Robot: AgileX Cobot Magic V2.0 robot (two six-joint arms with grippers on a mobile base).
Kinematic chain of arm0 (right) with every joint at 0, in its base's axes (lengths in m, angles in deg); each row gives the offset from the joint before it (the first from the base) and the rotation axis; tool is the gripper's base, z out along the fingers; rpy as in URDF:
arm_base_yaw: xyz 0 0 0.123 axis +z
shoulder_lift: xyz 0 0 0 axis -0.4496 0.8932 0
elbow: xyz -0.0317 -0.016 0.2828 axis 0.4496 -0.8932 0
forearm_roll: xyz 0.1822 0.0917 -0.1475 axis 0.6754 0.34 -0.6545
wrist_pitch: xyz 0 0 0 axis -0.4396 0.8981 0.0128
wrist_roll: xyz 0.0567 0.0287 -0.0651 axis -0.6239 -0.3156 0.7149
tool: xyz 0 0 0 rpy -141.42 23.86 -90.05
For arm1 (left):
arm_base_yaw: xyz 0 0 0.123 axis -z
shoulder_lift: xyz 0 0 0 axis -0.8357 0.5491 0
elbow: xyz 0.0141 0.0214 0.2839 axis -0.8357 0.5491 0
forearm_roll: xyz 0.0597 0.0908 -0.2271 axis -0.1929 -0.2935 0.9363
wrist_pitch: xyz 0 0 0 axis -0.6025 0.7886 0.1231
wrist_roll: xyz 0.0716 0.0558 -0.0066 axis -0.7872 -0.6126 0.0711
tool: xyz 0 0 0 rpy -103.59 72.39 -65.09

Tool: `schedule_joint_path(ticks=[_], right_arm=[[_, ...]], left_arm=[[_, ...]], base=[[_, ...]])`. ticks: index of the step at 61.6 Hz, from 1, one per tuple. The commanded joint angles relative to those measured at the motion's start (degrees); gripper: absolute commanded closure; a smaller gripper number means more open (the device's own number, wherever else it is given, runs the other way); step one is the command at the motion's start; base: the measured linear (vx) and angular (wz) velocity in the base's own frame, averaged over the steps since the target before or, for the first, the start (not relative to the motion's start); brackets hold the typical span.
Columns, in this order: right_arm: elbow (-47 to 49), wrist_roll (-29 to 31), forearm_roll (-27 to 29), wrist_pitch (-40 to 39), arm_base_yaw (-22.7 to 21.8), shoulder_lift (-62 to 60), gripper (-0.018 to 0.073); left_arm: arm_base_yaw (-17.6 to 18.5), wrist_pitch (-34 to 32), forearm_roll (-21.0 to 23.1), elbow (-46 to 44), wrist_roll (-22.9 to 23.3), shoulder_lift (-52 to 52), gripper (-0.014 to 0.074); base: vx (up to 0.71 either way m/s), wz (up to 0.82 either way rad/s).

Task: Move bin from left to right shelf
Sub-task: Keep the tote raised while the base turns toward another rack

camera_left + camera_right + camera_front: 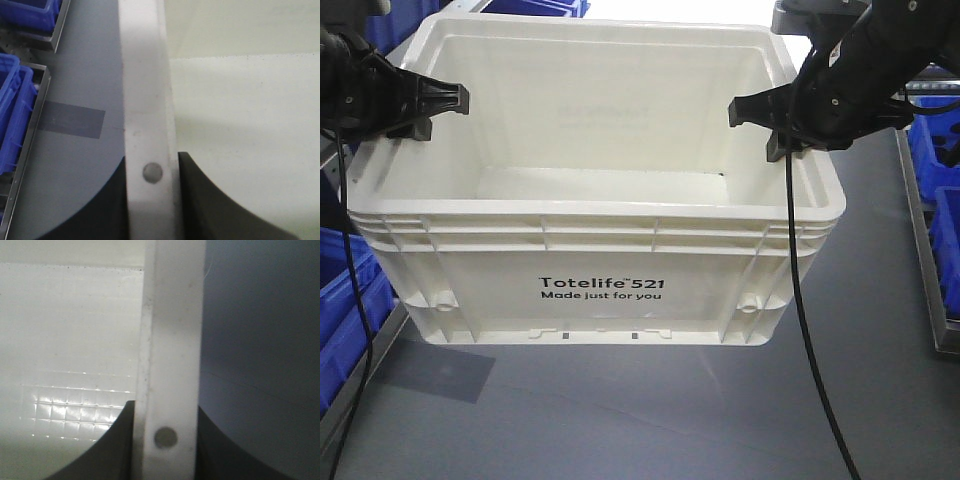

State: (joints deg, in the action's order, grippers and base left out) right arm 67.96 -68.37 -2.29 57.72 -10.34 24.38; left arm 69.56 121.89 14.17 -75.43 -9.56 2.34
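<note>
The bin (600, 240), a large white tote printed "Totelife 521", hangs level above the grey floor between my two arms. My left gripper (440, 112) is shut on its left rim (147, 100), one black finger outside the wall and one inside. My right gripper (757, 130) is shut on the right rim (172, 340) the same way. In the wrist views the left gripper (151, 200) and the right gripper (167, 450) each press flat against the rim strip. The bin is empty. I cannot tell whether the metal rack (920, 230) at the right edge is the right shelf.
Blue plastic bins (350, 300) sit in a metal-framed rack at the left, also seen as blue bins (15, 110) in the left wrist view. More blue bins (945, 170) fill the rack on the right. A darker tape patch (440, 375) marks the floor under the bin.
</note>
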Motion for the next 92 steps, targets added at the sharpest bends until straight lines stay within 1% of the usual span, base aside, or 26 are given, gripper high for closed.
schedule_joint_path(ticks=[1,59,92], right_arm=[[2.15,0.86,-2.88,-4.81,-0.49,-3.84,0.0538],[2.15,0.86,-2.88,-4.81,-0.49,-3.84,0.0538],[2.15,0.86,-2.88,-4.81,-0.49,-3.84,0.0538]], left_arm=[[-0.07,-5.42,-1.81,-2.62,-0.84,-3.71,0.0603],[-0.07,-5.42,-1.81,-2.62,-0.84,-3.71,0.0603],[-0.07,-5.42,-1.81,-2.62,-0.84,-3.71,0.0603]], base=[[0.17,-0.38],[0.21,-0.39],[0.27,-0.09]])
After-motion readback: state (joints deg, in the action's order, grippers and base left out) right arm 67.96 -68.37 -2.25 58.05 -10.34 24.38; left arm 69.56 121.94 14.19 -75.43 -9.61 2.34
